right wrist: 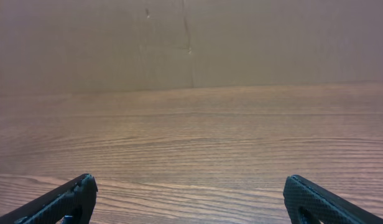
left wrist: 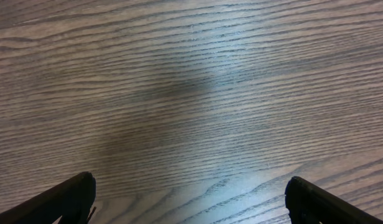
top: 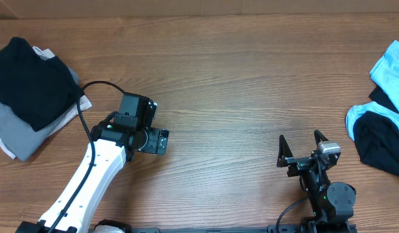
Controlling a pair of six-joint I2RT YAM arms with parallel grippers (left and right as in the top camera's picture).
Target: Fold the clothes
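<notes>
Black fingertips (left wrist: pixel 67 199) spread wide over bare wood, nothing held.

Our left gripper (left wrist: pixel 191 202) and right gripper (top: pixel 300 141) both stand with jaws apart and empty, and between them we see only the table (top: pixel 238 71). The stacked clothes (top: pixel 28 84), black on grey and white, lie well beyond the outer side of the left jaws. The loose clothes (top: pixel 384 129), light blue and black, lie well out past the right jaws, at the table's edge. We judge the next pick comes from that loose lot. The risk lies in the overlap: jaws closing where blue and black cross could lift two garments at once. A shallow pinch could also slip — dragging cloth off the edge.
</notes>
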